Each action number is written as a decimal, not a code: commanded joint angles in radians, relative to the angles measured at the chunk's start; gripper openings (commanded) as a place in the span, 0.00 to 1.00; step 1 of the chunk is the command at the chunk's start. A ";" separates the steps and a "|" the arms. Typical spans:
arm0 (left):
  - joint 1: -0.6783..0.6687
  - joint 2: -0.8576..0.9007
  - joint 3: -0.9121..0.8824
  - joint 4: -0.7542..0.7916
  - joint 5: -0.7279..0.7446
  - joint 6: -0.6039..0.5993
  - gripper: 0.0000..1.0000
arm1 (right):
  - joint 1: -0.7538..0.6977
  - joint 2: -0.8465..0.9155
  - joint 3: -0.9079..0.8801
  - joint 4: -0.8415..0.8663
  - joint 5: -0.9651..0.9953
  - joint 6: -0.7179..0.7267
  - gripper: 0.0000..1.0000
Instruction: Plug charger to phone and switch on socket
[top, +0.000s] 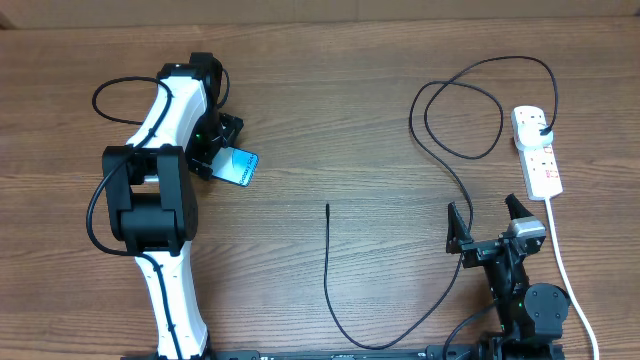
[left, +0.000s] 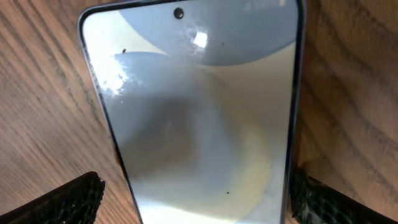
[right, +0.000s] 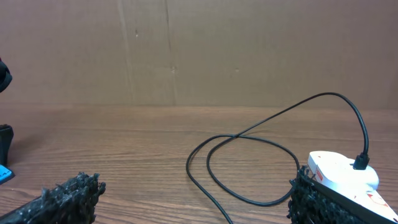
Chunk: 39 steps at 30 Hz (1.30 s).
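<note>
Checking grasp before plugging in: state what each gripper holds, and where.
Left gripper straddles the phone's long edges, a gap beside one finger: not held. Right gripper holds nothing.

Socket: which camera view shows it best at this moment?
Overhead. The whole socket lies in view there, with the charger plugged into one end. The right wrist view catches only that end, cut off at the frame's corner. The left wrist view shows none of it, only the phone.
</note>
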 joint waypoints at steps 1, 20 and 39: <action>-0.008 0.011 -0.013 0.014 -0.024 -0.020 1.00 | 0.008 -0.008 -0.011 0.004 0.010 -0.005 1.00; -0.023 0.011 -0.109 0.124 -0.017 -0.038 1.00 | 0.008 -0.008 -0.011 0.004 0.010 -0.005 1.00; -0.023 0.011 -0.110 0.244 -0.015 -0.035 1.00 | 0.008 -0.008 -0.011 0.004 0.010 -0.005 1.00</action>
